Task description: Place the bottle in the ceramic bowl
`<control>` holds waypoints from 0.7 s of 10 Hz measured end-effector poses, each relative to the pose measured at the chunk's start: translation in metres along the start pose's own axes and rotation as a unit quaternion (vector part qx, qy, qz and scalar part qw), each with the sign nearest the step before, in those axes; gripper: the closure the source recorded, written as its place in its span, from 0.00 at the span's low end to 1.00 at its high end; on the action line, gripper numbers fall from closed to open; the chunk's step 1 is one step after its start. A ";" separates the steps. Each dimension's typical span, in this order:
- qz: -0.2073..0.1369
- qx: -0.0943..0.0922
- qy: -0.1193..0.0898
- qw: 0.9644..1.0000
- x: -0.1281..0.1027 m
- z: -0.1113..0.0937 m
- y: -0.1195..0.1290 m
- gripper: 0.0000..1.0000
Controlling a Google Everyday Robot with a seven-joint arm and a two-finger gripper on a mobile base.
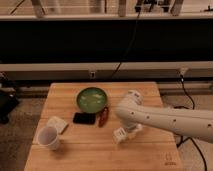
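Note:
The green ceramic bowl (pixel 92 99) sits empty at the back middle of the wooden table (pixel 75 155). My white arm reaches in from the right. Its gripper (pixel 122 134) hangs low over the table, to the front right of the bowl and just right of a dark red object (pixel 103 116). A pale whitish shape sits at the gripper's tip. I cannot tell whether it is the bottle or part of the gripper. No bottle shows anywhere else on the table.
A black flat rectangle (pixel 84 118) lies just in front of the bowl. A white cup (pixel 48 137) stands at the front left, with a small white flat item (pixel 57 124) behind it. Cables and a dark wall run behind the table.

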 end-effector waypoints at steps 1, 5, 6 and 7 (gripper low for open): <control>0.000 0.000 0.000 1.000 0.001 -0.001 -0.002 0.99; 0.002 0.013 0.007 1.000 0.005 -0.012 -0.027 0.99; 0.002 0.015 0.009 1.000 0.006 -0.015 -0.034 0.99; 0.001 0.018 0.011 1.000 0.006 -0.017 -0.038 0.99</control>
